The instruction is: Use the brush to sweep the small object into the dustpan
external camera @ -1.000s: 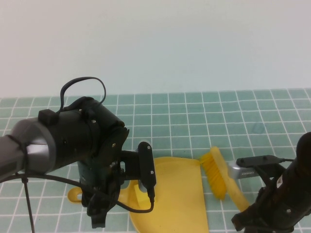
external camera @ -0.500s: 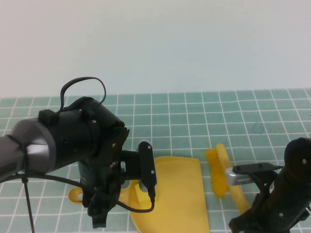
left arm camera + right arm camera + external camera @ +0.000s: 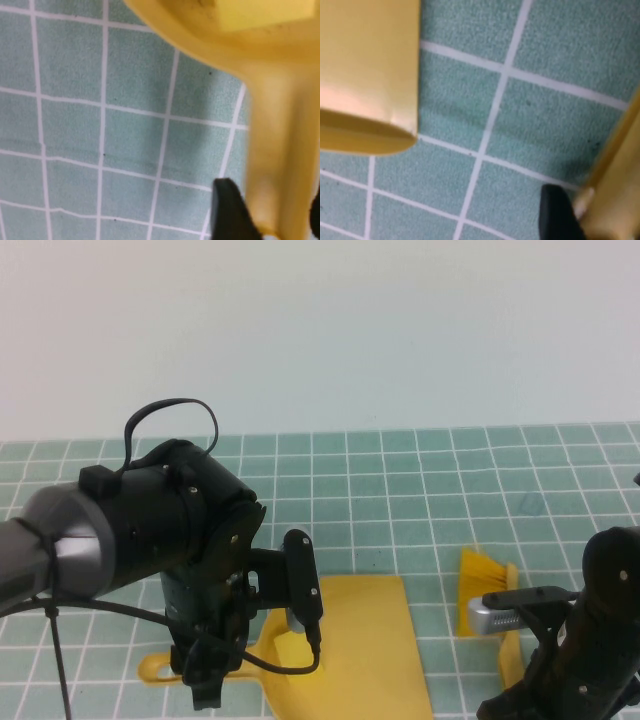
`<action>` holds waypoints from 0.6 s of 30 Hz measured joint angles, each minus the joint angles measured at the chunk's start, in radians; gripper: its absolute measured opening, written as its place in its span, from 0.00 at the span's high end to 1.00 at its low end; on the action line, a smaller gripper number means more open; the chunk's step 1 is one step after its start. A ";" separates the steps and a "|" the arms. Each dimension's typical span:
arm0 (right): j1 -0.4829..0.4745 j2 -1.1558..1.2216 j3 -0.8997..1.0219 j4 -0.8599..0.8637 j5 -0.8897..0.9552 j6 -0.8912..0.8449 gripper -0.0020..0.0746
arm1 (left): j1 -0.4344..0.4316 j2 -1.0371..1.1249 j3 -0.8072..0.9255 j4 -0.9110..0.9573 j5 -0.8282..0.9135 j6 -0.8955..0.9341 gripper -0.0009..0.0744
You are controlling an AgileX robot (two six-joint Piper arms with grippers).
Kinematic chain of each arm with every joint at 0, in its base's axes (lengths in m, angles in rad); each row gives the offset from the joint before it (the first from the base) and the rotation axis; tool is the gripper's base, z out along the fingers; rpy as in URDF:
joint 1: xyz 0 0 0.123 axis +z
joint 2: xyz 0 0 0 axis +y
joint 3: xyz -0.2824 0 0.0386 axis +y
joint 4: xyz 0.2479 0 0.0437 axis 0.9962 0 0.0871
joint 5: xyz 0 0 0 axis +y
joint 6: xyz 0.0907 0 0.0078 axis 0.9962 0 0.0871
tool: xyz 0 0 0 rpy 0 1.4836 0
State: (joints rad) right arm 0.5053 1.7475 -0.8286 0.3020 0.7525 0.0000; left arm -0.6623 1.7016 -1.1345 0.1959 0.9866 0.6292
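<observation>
The yellow dustpan (image 3: 365, 640) lies at the near middle of the tiled floor, mouth to the right. My left gripper (image 3: 200, 680) is half open around its long handle (image 3: 280, 150), with one black finger (image 3: 227, 210) on each side. The small pale-yellow cube (image 3: 260, 12) sits inside the pan near its rounded back, partly hidden in the high view (image 3: 292, 648) by my left wrist. The brush (image 3: 485, 585) stands right of the pan mouth, apart from it. My right gripper (image 3: 525, 690) is partly open at its tan handle (image 3: 615, 190). A pan corner (image 3: 365, 75) shows in the right wrist view.
The floor is green tile with white grout lines (image 3: 420, 500), ending at a pale wall (image 3: 320, 330) behind. My bulky left arm (image 3: 150, 540) and a cable loop (image 3: 170, 420) cover the left side.
The brush has moved right, away from the dustpan mouth. The dustpan and its handle have shifted slightly nearer. The left arm has barely moved.
</observation>
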 joint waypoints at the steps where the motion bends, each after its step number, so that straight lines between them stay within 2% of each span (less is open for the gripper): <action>1: 0.000 0.000 0.000 0.000 0.001 0.000 0.56 | 0.000 0.000 0.000 -0.002 0.000 -0.002 0.54; 8: 0.000 -0.002 0.000 -0.005 0.004 0.000 0.47 | 0.000 0.000 0.000 -0.014 0.016 -0.009 0.50; 18: 0.000 -0.192 -0.007 -0.071 0.026 0.000 0.46 | 0.000 -0.094 -0.028 -0.046 0.033 -0.052 0.49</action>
State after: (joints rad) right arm 0.5053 1.5552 -0.8351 0.2309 0.7784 0.0000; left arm -0.6623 1.6072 -1.1627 0.1495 1.0197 0.5776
